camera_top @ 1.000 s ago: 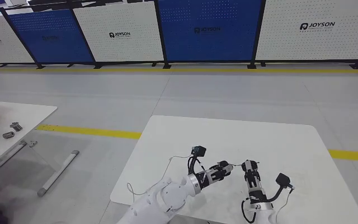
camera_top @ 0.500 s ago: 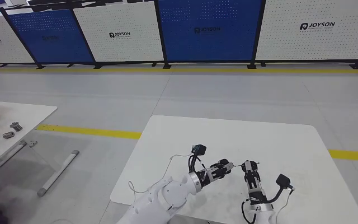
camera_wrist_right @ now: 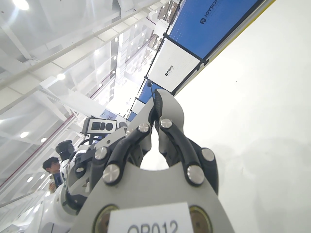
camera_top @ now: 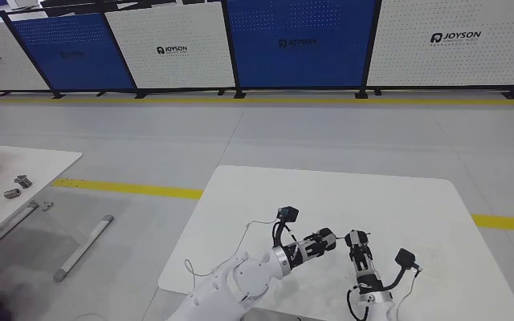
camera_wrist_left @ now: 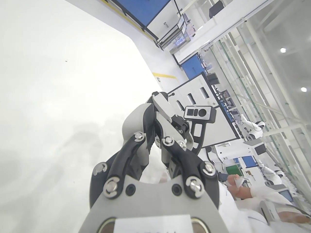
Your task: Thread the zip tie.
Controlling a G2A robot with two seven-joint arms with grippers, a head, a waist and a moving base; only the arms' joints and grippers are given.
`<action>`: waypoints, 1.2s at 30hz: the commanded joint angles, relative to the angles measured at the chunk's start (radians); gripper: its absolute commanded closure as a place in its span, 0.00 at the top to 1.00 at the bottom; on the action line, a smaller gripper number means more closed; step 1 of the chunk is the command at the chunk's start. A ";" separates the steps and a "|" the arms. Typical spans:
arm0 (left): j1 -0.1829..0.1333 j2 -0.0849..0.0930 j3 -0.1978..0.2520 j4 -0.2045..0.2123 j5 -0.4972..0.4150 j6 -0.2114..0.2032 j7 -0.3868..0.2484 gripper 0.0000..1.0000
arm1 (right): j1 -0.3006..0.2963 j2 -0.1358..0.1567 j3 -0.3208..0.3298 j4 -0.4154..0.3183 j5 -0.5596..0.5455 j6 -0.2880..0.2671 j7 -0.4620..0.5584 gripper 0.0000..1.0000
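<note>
The left gripper creeps closer to the right gripper and the zip tie it pinches, and the gap between them narrows.

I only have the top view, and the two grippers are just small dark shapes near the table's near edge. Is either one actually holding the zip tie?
Observer: Yes. In the right wrist view, the right gripper is shut on the zip tie.
Operator: How much of it sticks out?
Observer: A short black length pokes out beyond the gripper, ending in the small square head.
Operator: And the left gripper?
Observer: In the left wrist view, the left gripper is shut too. I cannot tell whether it is pinching the tie's other end.
</note>
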 commanded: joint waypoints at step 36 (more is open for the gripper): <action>0.000 -0.005 -0.001 0.024 0.025 0.021 0.041 0.00 | -0.021 -0.003 0.006 0.000 -0.042 -0.018 -0.078 0.00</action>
